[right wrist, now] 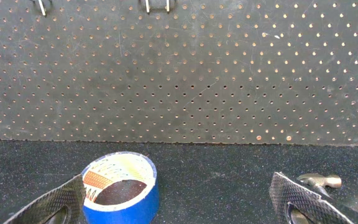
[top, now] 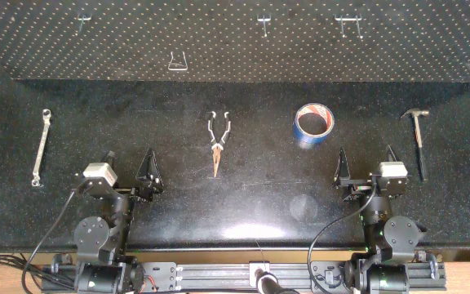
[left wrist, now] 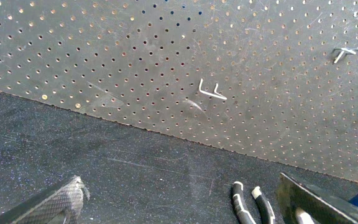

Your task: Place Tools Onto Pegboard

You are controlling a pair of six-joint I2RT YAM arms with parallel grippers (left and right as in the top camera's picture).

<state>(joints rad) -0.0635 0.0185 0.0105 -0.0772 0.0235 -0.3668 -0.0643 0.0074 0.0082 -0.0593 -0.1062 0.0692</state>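
Fingers [right wrist: 55, 202] spread and empty on both arms; tape roll [top: 312, 124] lies at 10 o'clock from right gripper [top: 365, 162], far nearer than left gripper [top: 129, 166].

No legible text, number or sign is recorded. Printed marks are noted on the inner liner of the blue tape roll [right wrist: 129, 211], to the right of the pliers [top: 217, 149], but they cannot be made out.
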